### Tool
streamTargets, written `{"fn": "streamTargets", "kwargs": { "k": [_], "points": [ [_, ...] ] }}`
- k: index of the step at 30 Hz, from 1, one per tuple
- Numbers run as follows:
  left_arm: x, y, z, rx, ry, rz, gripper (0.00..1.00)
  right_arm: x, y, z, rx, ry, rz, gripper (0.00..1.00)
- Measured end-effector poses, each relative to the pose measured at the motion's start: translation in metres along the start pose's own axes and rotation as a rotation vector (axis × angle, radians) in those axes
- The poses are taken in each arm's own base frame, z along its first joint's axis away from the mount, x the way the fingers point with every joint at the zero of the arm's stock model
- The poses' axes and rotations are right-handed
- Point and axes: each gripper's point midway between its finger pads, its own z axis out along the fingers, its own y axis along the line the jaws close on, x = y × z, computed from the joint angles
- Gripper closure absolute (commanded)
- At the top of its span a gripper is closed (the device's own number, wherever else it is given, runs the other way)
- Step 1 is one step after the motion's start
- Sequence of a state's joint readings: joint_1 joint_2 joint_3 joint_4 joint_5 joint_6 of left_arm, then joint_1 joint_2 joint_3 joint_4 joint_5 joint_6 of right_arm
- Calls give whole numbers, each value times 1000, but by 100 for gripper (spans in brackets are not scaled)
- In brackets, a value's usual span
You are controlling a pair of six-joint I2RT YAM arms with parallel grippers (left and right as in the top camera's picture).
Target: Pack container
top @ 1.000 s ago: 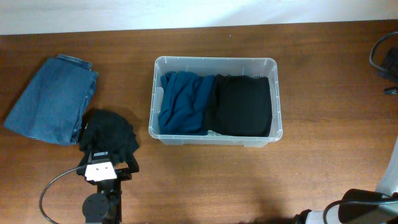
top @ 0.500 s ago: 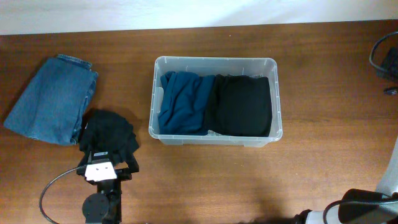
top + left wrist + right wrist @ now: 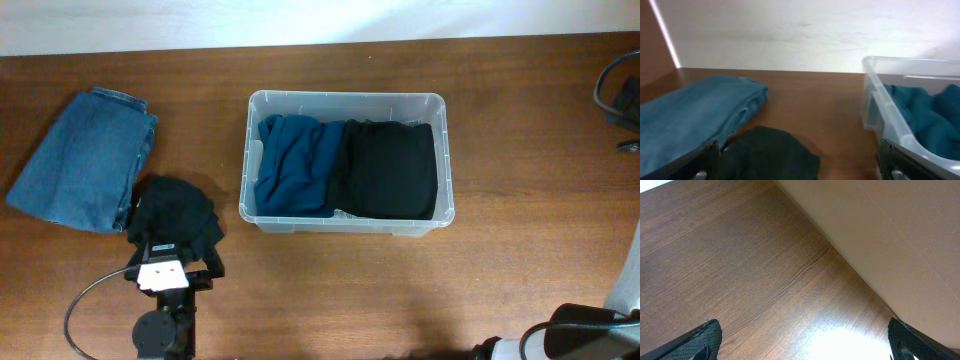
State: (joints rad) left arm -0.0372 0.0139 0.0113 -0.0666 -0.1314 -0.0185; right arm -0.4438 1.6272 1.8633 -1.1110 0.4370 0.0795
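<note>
The clear plastic container (image 3: 345,98) stands at the table's middle. It holds a teal garment (image 3: 295,165) on its left and a black garment (image 3: 390,170) on its right. A crumpled black garment (image 3: 175,215) lies on the table to the container's left. My left gripper (image 3: 172,264) is open well above that garment's near edge. In the left wrist view the gripper (image 3: 797,169) is open, with the black garment (image 3: 767,152) seen below between the fingers and the container (image 3: 874,100) at the right. My right gripper (image 3: 805,347) is open over bare wood.
Folded blue jeans (image 3: 85,160) lie at the far left, touching the loose black garment, and show in the left wrist view (image 3: 690,115). Dark cables (image 3: 620,95) sit at the right edge. The right arm's base (image 3: 580,330) is at the bottom right.
</note>
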Motion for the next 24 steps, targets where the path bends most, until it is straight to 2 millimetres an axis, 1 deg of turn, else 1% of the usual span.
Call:
{"fn": "streamTargets", "kwargs": {
  "k": [2,5,8,12,16,18,19,20,22,23,24],
  "points": [
    [1,-9,0,53,6,1,1,0,0,0,0,0,0,2],
    [2,-31,-3,180,8,0,1,0,0,0,0,0,0,1],
    [2,-47,-5,272,13,-1,1,0,0,0,0,0,0,1],
    [3,-55,-8,323,23,-33,0,0,0,0,0,0,0,2],
    [5,-55,-9,318,52,-68,0,0,0,0,0,0,0,1],
    [7,-49,-10,281,98,-103,0,0,0,0,0,0,0,2],
    [7,-42,-12,241,136,-125,0,0,0,0,0,0,-1,2],
    [2,-35,-15,198,151,-143,0,0,0,0,0,0,0,2],
    [-16,-23,-19,129,151,-164,0,0,0,0,0,0,0,2],
    [-37,-14,-23,77,140,-177,0,0,0,0,0,1,-1,1],
    [-44,-10,-25,55,146,-182,0,0,0,0,0,0,1,1]
  ]
}}
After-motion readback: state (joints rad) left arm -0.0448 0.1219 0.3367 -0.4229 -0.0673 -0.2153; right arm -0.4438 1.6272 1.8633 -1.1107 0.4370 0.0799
